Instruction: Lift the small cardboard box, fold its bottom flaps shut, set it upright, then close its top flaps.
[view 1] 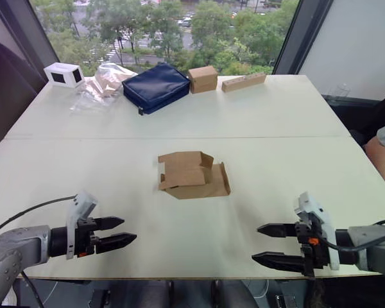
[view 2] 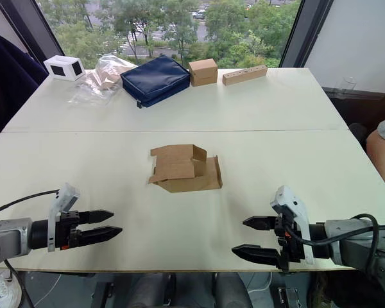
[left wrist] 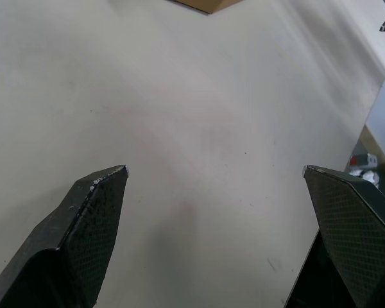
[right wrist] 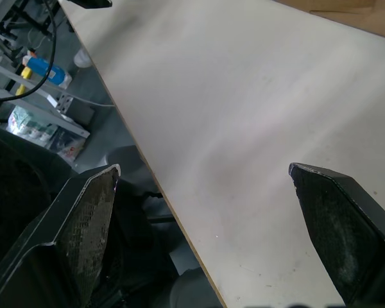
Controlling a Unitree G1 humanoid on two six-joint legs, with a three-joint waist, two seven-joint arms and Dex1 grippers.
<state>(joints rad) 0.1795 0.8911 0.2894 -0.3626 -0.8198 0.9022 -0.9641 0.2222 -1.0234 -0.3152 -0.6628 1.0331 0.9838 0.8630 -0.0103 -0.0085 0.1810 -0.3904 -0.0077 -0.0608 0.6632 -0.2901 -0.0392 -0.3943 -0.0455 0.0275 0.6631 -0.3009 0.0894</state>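
The small cardboard box (view 1: pixel 191 174) lies collapsed on its side in the middle of the white table (view 1: pixel 276 115), its brown flaps (view 1: pixel 213 181) splayed loose around it. My left gripper (view 1: pixel 125 232) hovers open near the front left edge, well short of the box, with nothing between its fingers. My right gripper (view 1: pixel 262 242) is open at the front right edge, also apart from the box and holding nothing. A corner of the box (left wrist: pixel 208 5) peeks into the left wrist view, and a strip of the box (right wrist: pixel 346 14) into the right wrist view.
At the back stand a white box (view 1: pixel 63 74), a crumpled clear bag (view 1: pixel 102 82), a navy pouch (view 1: pixel 156 86), a tidy brown box (view 1: pixel 203 79) and a long thin cardboard box (view 1: pixel 243 82). A person's arm (view 1: pixel 384 154) shows at the right edge.
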